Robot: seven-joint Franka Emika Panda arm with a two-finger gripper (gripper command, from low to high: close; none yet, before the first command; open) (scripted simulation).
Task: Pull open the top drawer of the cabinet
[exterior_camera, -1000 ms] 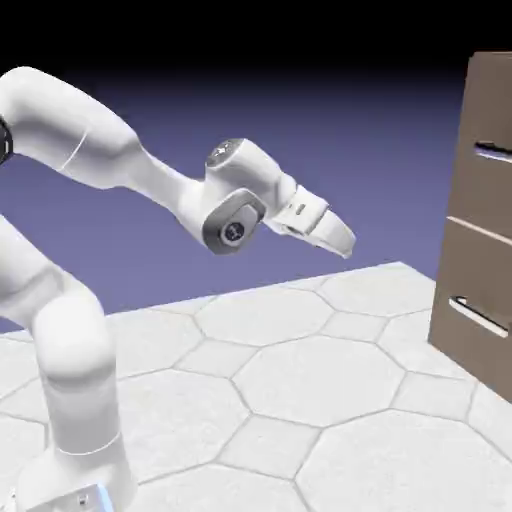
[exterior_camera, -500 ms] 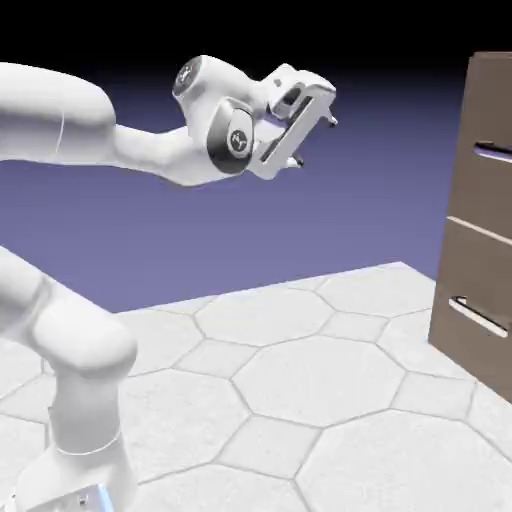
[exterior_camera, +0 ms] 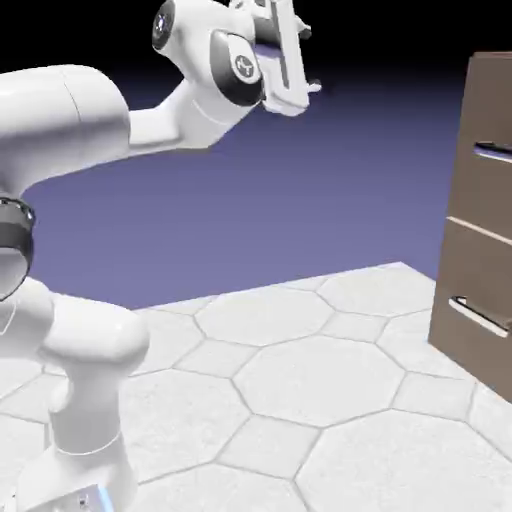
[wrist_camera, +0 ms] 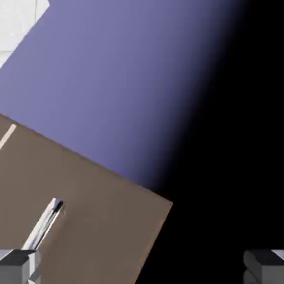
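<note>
The brown wood-look cabinet [exterior_camera: 478,260] stands at the exterior view's right edge. Its top drawer [exterior_camera: 490,195] is flush with the front, with a slim silver handle [exterior_camera: 492,152] across it. My gripper [exterior_camera: 308,60] is open and empty, high up and well to the left of the cabinet, above the handle's height, fingers pointing toward it. In the hand view, rolled sideways, the cabinet [wrist_camera: 100,222] fills the lower left and the top drawer's handle [wrist_camera: 44,224] shows slanted above the left fingertip [wrist_camera: 16,266]. The gripper [wrist_camera: 141,269] has nothing between its tips.
A lower drawer front with its own silver handle [exterior_camera: 478,317] sits below the top one. The white hexagon-tiled table [exterior_camera: 300,380] stretches between the robot's base and the cabinet. My arm's upper links [exterior_camera: 60,110] arch across the upper left.
The hand has risen from mid-height to near the picture's top and turned from pointing down-right to facing the cabinet. The jaws stayed open; the drawer has not moved.
</note>
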